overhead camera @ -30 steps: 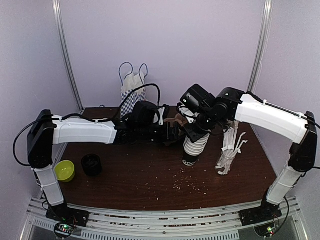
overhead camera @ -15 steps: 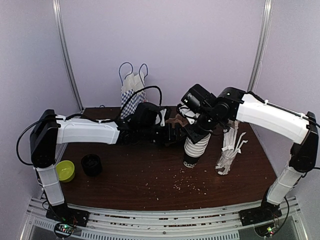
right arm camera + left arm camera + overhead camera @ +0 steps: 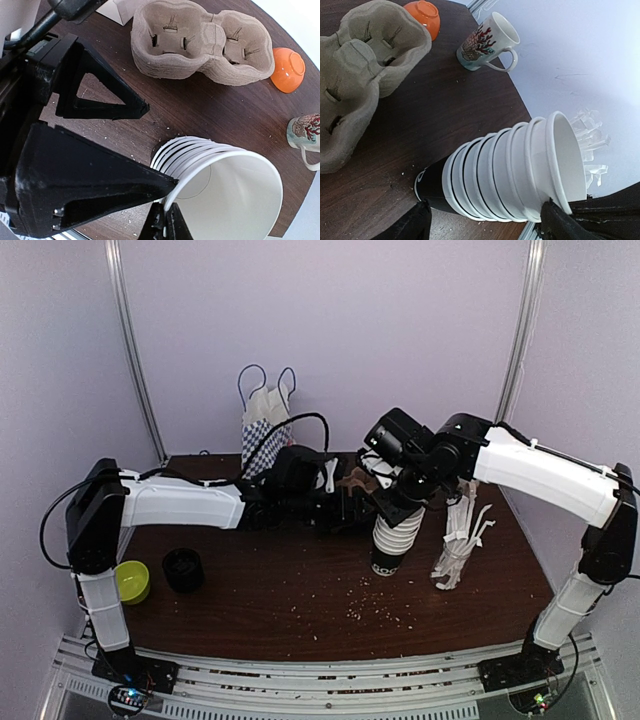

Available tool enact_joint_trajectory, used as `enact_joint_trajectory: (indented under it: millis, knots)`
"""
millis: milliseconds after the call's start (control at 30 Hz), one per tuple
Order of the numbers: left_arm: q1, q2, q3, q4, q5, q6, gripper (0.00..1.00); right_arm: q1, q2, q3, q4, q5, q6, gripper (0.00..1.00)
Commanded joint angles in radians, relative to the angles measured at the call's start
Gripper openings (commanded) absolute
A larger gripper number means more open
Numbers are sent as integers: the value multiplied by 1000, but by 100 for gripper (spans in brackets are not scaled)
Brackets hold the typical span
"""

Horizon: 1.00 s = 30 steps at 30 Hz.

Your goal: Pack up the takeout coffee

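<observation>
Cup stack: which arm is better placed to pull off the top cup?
Right: the right fingers pinch the top cup's rim; the left fingers are open beside the stack, holding nothing.

We see the stack of paper cups (image 3: 392,538) as white, ring upon ring, save the bottom cup, which is black with a little white print. The carrier tray (image 3: 200,42) is a dull greyish brown, plain and unpatterned. The orange bowl (image 3: 287,70) is bright and glossy. The mug (image 3: 487,45) is white with a red coral pattern and a bluish-green base. The paper bag (image 3: 265,435) is checked blue and white. The small cup (image 3: 183,570) shows us a black top; the yellow-green bowl (image 3: 130,580) is plain. The table (image 3: 300,600) is dark brown, speckled with pale crumbs. The wrapped straws (image 3: 462,535) are white.
</observation>
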Motion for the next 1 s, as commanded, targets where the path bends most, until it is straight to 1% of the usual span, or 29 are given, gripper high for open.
enact_joint_trajectory:
  millis: [0, 267, 967]
  knots:
    - [-9, 39, 23, 52, 9, 3, 78, 12, -44, 47, 26, -32, -8, 0]
    - [-10, 48, 23, 43, 11, 7, 76, 13, -55, 75, 17, -22, 0, 0]
    - [-14, 57, 25, 11, 5, 21, 74, 13, -87, 110, 0, 41, 9, 0]
